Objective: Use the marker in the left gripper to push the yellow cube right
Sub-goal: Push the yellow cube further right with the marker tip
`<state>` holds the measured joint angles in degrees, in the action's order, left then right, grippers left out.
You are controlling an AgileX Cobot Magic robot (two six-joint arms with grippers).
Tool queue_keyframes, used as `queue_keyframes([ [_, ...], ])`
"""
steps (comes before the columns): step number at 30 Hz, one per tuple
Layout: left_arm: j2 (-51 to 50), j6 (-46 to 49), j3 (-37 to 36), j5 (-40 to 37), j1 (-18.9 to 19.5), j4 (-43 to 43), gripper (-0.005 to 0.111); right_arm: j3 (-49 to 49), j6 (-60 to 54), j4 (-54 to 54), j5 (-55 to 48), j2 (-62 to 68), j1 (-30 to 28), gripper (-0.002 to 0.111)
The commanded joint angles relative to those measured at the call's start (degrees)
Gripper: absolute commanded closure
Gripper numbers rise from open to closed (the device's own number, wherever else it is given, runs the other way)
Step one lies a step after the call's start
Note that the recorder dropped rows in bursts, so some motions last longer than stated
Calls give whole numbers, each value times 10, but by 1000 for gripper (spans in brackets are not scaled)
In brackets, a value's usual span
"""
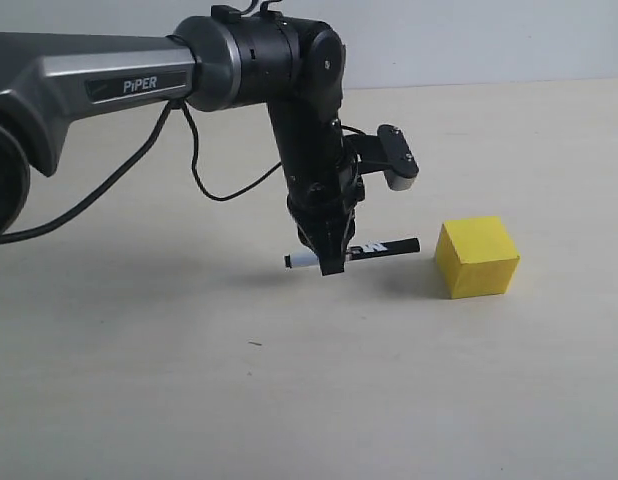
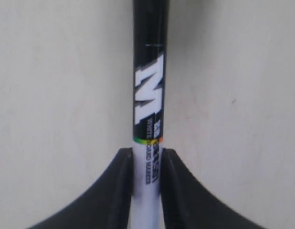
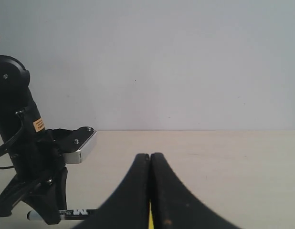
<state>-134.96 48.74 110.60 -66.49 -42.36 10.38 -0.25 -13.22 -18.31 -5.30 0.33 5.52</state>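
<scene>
The yellow cube (image 1: 476,256) rests on the tabletop at the right. My left gripper (image 1: 331,262) hangs just above the table to its left, shut on the marker (image 1: 354,250), which lies level with its black end pointing at the cube; a small gap separates that end from the cube. In the left wrist view the fingers (image 2: 120,186) clamp the marker's (image 2: 148,95) white barrel. In the right wrist view my right gripper (image 3: 150,157) is shut, its fingers pressed together with nothing held; a sliver of the yellow cube (image 3: 150,218) shows between them, and the marker (image 3: 78,212) appears beside them.
The pale tabletop (image 1: 289,400) stretches all around under a plain wall. The left arm with its black cables (image 1: 204,180) reaches in from the left. A silver camera block (image 1: 399,165) sticks out from the left wrist above the marker.
</scene>
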Motion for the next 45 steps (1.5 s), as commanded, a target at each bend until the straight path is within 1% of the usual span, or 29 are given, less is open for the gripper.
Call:
queue_keyframes([
  [1, -25, -46, 38, 1, -11, 8, 107, 3, -1, 3, 3, -3, -2, 108],
  [2, -35, -53, 57, -6, -17, 7, 107, 3, -1, 3, 3, -3, -2, 108],
  [9, -54, -53, 113, 1, -42, 4, 107, 3, -1, 3, 3, -3, -2, 108],
  [12, -60, -55, 128, -7, -43, -10, 107, 3, -1, 3, 3, -3, -2, 108],
  [17, -60, -68, 129, -35, -34, -30, 107, 3, -1, 3, 3, -3, -2, 108],
  [21, -60, -68, 129, -35, -32, -57, 107, 3, -1, 3, 3, -3, -2, 108],
  [25, -60, -68, 129, -35, -42, -53, 107, 3, -1, 3, 3, -3, -2, 108],
  [33, -61, -59, 129, -35, -79, -53, 107, 3, -1, 3, 3, -3, -2, 108],
  [45, -61, -59, 129, -35, -85, -52, 107, 3, -1, 3, 3, -3, -2, 108],
])
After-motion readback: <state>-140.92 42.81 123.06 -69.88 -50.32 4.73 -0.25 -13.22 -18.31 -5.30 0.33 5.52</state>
